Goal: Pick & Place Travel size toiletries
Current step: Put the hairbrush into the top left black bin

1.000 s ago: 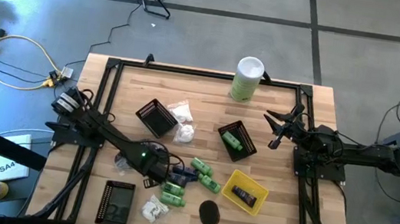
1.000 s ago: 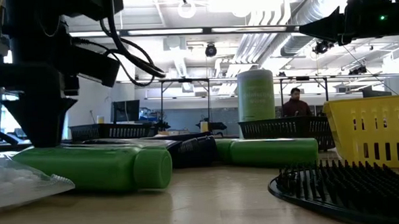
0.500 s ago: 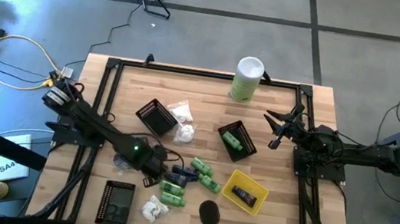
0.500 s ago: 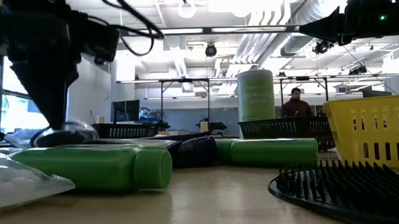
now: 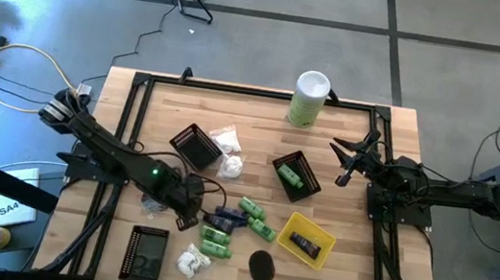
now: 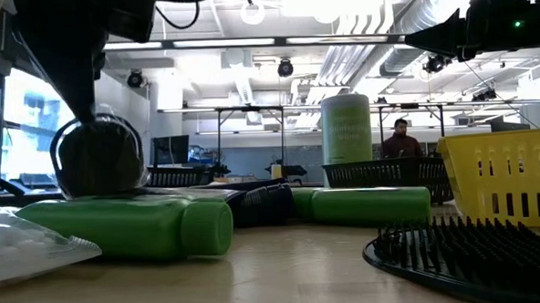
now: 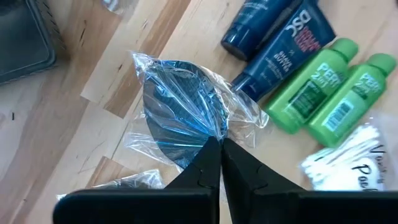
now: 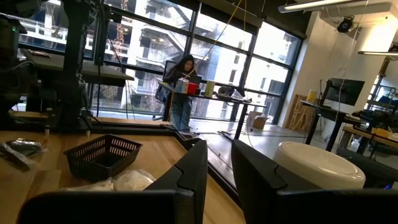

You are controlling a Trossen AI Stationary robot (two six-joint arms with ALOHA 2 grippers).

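Pinching only crinkly wrap, the left gripper [image 7: 219, 144] is clamped on the wrapped black disc [image 7: 180, 118], lifted just beside the navy tubes [image 7: 280, 46]; it could easily be dropped if the plastic slips.

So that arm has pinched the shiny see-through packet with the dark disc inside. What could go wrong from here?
Two things, I think. The left gripper holds the wrapped disc only by an edge of its crinkly film, jaws shut, so it could slip out or swing. It also hangs close above the green bottles and navy tubes, so a low move might knock them. The right gripper waits away from this.
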